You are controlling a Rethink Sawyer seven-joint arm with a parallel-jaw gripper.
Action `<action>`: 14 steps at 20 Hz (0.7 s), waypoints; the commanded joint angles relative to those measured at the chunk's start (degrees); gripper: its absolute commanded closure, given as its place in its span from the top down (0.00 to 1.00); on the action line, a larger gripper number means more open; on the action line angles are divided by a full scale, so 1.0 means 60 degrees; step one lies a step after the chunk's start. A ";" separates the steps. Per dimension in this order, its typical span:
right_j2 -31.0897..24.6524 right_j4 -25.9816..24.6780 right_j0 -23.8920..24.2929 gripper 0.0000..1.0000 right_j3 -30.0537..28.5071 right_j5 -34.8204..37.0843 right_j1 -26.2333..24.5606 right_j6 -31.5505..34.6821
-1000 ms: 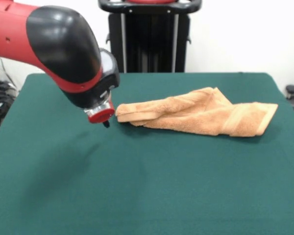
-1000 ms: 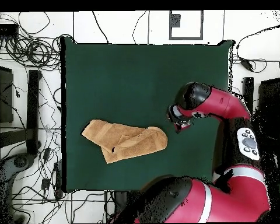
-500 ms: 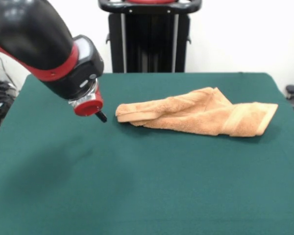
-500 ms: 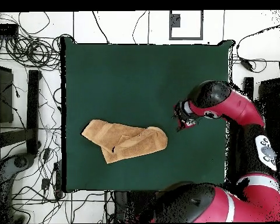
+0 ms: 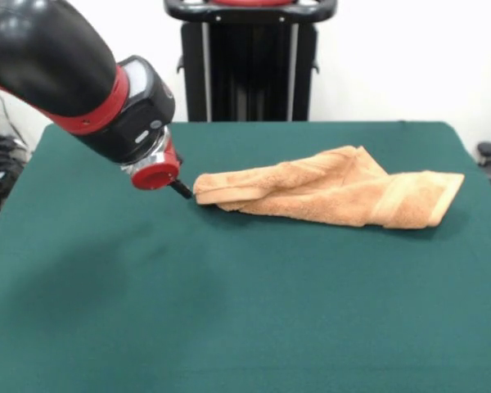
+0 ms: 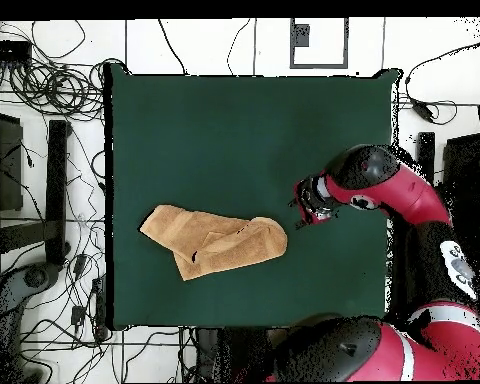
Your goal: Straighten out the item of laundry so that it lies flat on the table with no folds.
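The orange-tan towel (image 5: 331, 195) lies folded and bunched on the green table (image 5: 245, 311), stretching from the middle toward the right in the front view. From overhead the towel (image 6: 214, 242) sits in the table's lower left part. My gripper (image 5: 182, 191) hangs tilted just left of the towel's rolled left end, its dark tip very close to the cloth. In the overhead view the gripper (image 6: 300, 214) stands a short way right of the towel's end. Whether its tips are apart is not clear.
A black stand (image 5: 250, 61) rises behind the table's far edge. Cables (image 6: 44, 90) lie on the floor beside the table (image 6: 244, 130) in the overhead view. My red arm (image 6: 404, 200) reaches in over the table's right side.
The gripper has moved from farther left toward the towel's left end and a little higher. The towel has not moved.
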State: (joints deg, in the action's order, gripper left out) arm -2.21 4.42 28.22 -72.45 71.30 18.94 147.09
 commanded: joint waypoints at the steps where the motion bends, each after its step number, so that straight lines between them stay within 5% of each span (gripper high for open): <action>1: -0.1332 0.0649 -0.0200 1.00 -0.1526 -0.1027 -0.0448 -0.0352; 14: -0.1491 0.0658 -0.0257 1.00 -0.2210 -0.3252 -0.0479 -0.0049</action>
State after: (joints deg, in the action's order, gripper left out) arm -4.81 6.40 28.16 -78.91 61.64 18.89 147.09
